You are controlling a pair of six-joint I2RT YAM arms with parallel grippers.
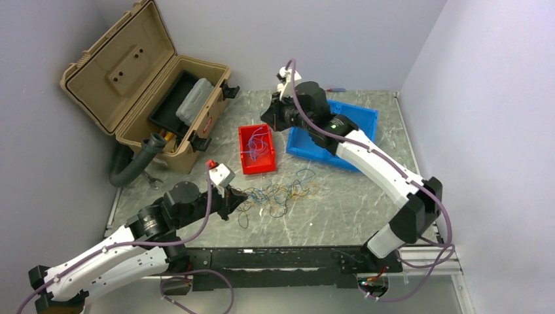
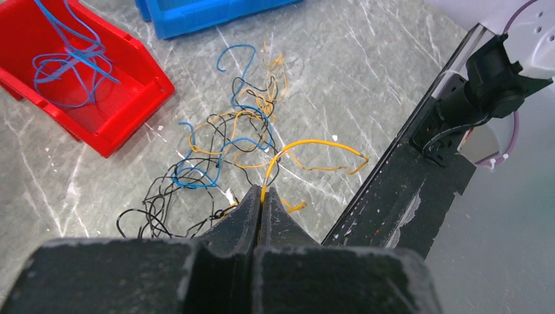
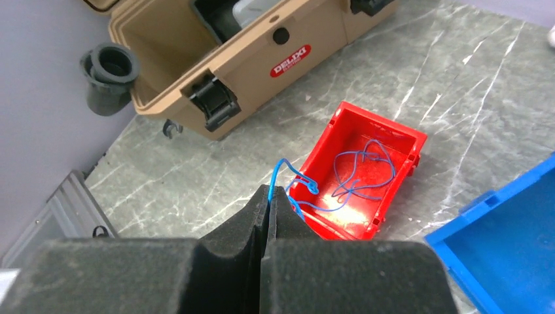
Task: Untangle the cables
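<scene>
- Cables (image 1: pixel 281 195) are spread on the table (image 1: pixel 340 209) before the small bin (image 1: pixel 258 169).
- The small bin is set between the toolbox (image 1: pixel 131 78), left, and the large bin (image 1: pixel 363 121), right.

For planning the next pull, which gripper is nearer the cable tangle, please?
Left: left gripper pinches a yellow cable in the tangle; right gripper holds a blue cable by the red bin.

Red bin (image 1: pixel 243 149), blue bin (image 1: pixel 358 120), open tan toolbox (image 1: pixel 121 65)

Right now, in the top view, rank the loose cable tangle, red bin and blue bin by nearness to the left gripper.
1. Cable tangle, just right of the left gripper.
2. Red bin, behind the tangle.
3. Blue bin, back right.
</scene>
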